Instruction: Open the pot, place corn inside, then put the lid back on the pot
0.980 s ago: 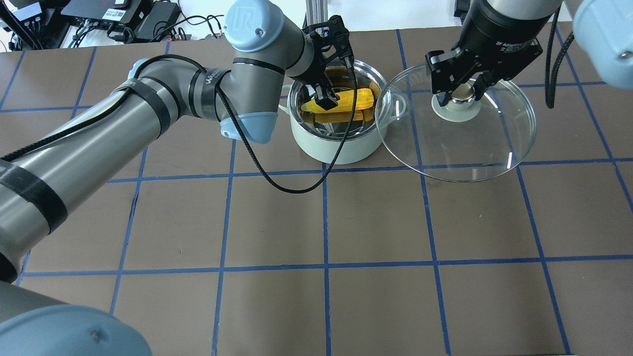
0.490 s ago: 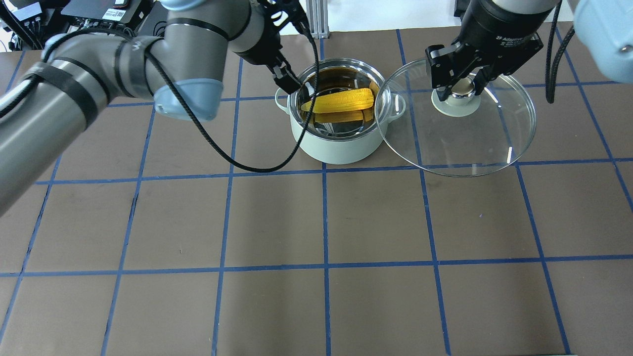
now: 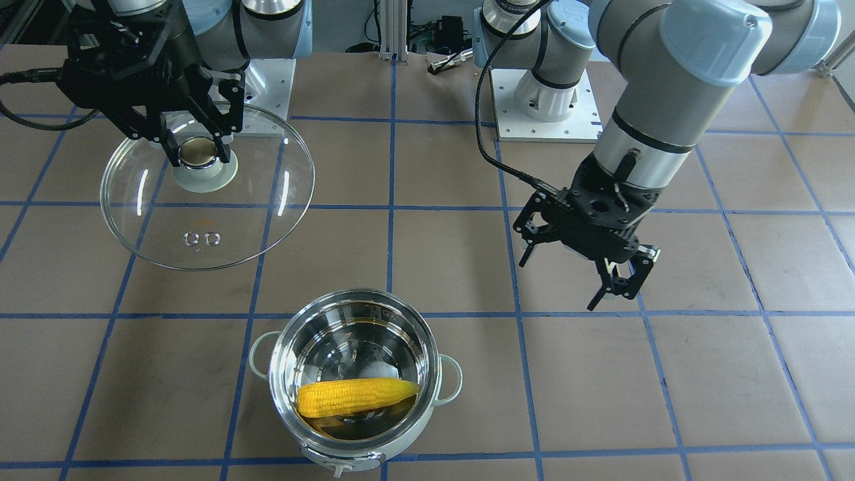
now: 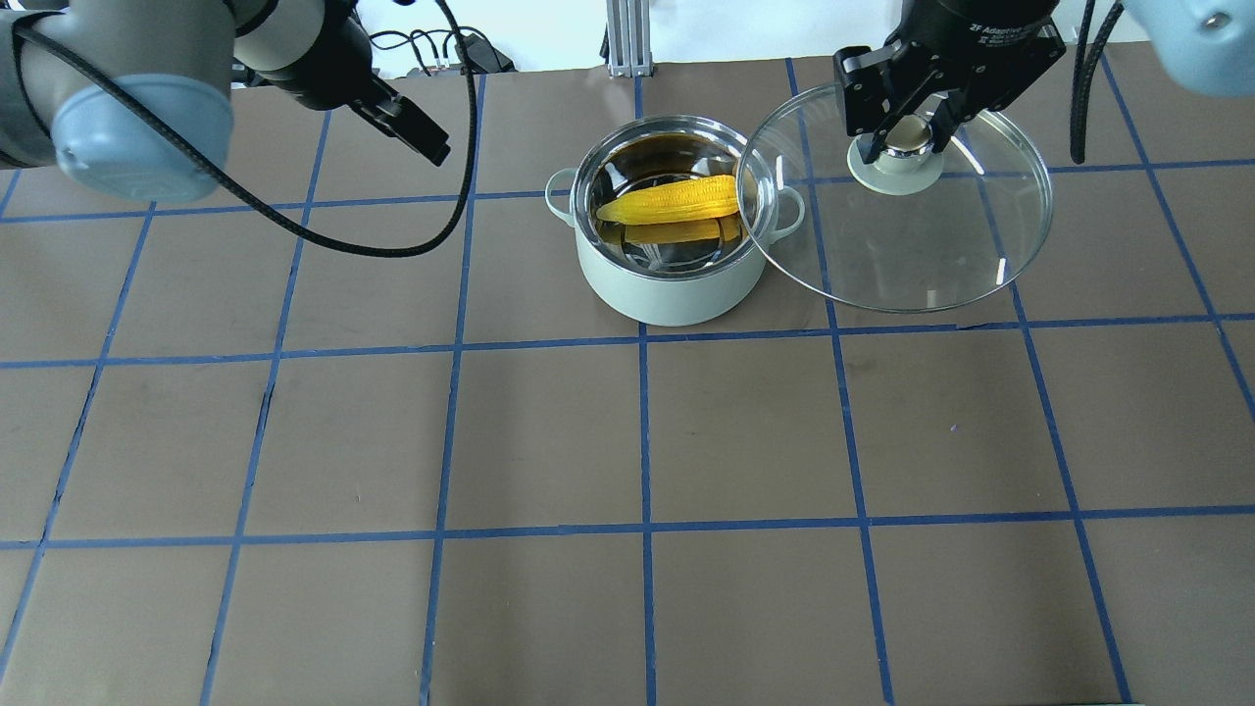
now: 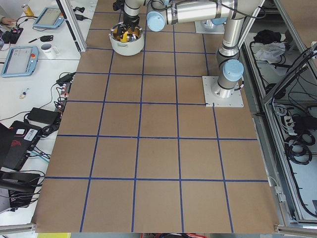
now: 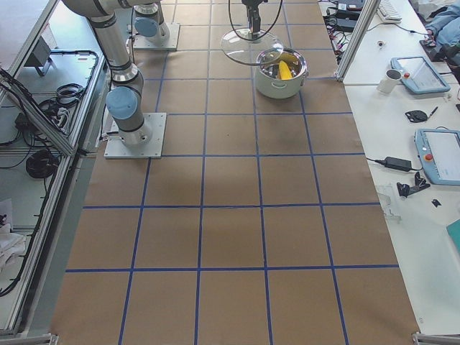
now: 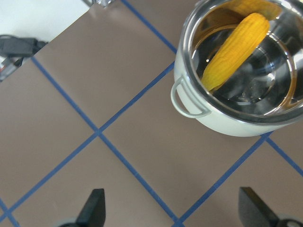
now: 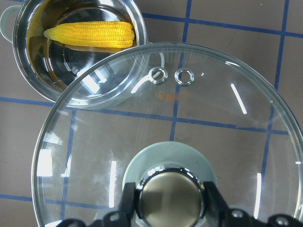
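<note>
The pot stands open at the far middle of the table, low in the front view. The corn lies across its steel bowl, also in the front view and both wrist views. My right gripper is shut on the knob of the lid and holds it in the air right of the pot. The lid's edge overlaps the pot's right rim in the overhead view. My left gripper is open and empty, well left of the pot, its fingertips wide apart.
A black cable hangs in a loop from my left arm over the table left of the pot. The arms' base plates sit at the robot's side. Electronics and cables lie beyond the table's far edge.
My left gripper has let go of the corn, which now lies in the pot, and has pulled back far to the left. My right gripper has shifted the lid slightly farther away.
</note>
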Robot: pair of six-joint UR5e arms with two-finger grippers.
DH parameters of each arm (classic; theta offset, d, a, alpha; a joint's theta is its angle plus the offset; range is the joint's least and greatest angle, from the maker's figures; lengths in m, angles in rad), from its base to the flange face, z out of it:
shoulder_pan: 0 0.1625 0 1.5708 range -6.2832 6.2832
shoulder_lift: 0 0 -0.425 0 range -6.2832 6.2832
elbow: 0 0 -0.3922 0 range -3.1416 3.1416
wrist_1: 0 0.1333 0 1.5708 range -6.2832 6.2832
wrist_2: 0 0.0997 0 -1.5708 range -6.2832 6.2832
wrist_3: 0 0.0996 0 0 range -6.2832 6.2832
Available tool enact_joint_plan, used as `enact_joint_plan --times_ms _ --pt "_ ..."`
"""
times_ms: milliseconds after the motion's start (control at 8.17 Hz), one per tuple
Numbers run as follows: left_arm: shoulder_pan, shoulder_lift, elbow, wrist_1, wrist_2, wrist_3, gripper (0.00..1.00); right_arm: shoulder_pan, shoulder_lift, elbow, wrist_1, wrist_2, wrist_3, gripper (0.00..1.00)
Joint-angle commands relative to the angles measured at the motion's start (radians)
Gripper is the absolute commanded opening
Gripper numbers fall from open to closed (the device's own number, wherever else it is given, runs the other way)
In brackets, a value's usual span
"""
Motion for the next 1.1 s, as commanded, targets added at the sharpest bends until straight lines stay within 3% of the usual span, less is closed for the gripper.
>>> enact_joint_plan --times_ms 0,122,245,980 --pt "0.072 0.098 -0.004 -0.156 0.095 -0.277 1.0 0.003 0.096 -0.099 -0.004 0.0 0.031 0.23" --pt "0.072 0.127 -0.016 -0.202 0.182 -0.361 1.0 0.009 0.136 -0.12 -0.015 -0.003 0.043 0.23" --pt "0.072 0.154 -0.019 -0.23 0.207 -0.417 1.0 0.011 0.198 -0.121 -0.118 -0.001 0.054 0.23" --pt "0.073 0.156 -0.038 -0.34 0.207 -0.518 1.0 0.183 0.427 -0.117 -0.426 0.0 0.373 0.22"
